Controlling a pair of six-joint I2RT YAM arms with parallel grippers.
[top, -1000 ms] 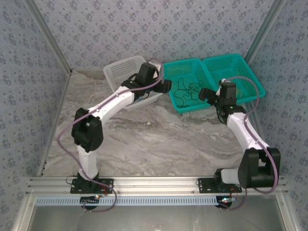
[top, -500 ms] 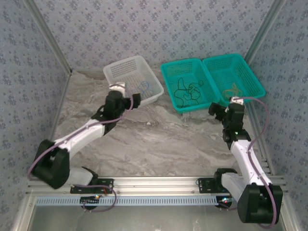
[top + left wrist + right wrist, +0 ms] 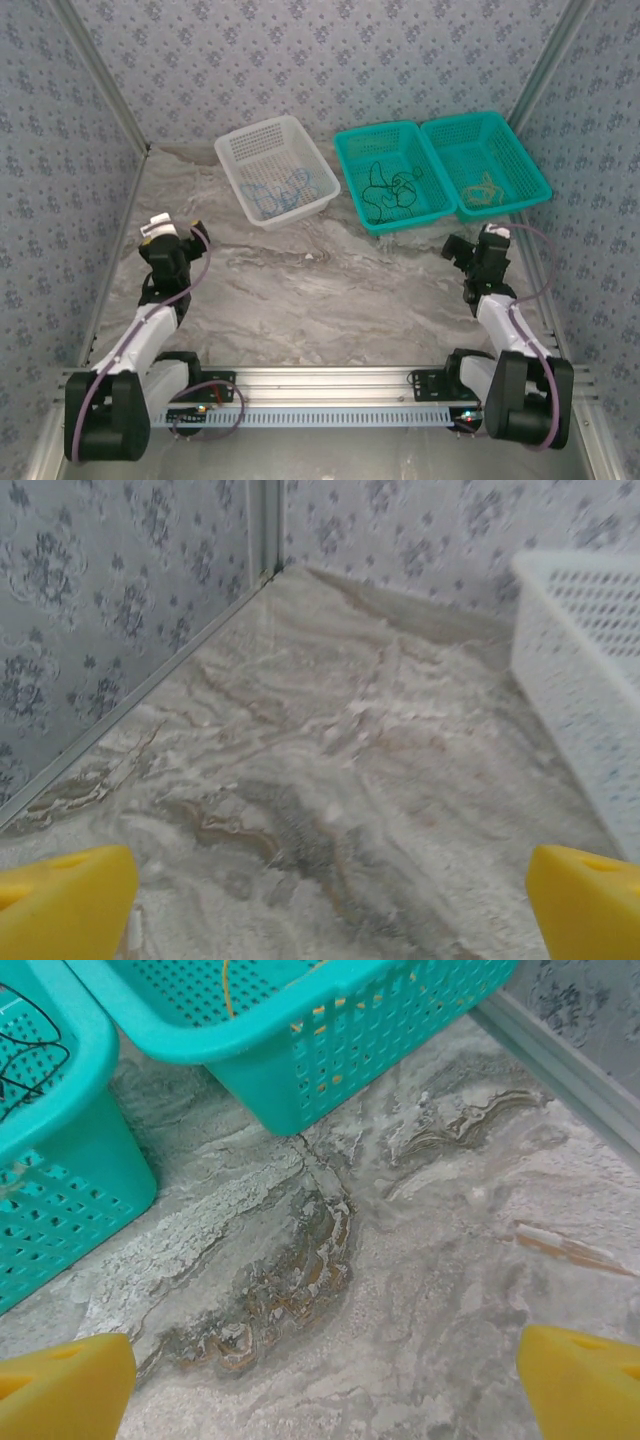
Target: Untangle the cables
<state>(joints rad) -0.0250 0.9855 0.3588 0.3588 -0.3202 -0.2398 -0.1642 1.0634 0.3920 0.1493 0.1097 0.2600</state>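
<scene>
The cables lie sorted in three baskets at the back of the table. A blue cable (image 3: 286, 188) rests in the white basket (image 3: 232, 153). A black cable (image 3: 386, 190) sits in the middle teal basket (image 3: 350, 141), and its edge shows as black strands (image 3: 22, 1060) in the right wrist view. A yellow-tan cable (image 3: 483, 187) lies in the right teal basket (image 3: 536, 178). My left gripper (image 3: 175, 228) (image 3: 325, 912) hangs open over bare marble at the left, holding nothing. My right gripper (image 3: 472, 240) (image 3: 325, 1392) is open and holding nothing, just in front of the teal baskets.
The marble tabletop (image 3: 330, 280) is ringed by patterned walls. The left wall's base rail (image 3: 150, 680) runs close beside my left gripper, with the white basket's side (image 3: 585, 670) to its right. The right wall's rail (image 3: 570, 1070) lies near my right gripper.
Both arms have pulled back from the baskets toward the near edge. The left swung from the white basket out to the left wall; the right drew back from the teal baskets. Both stayed open.
</scene>
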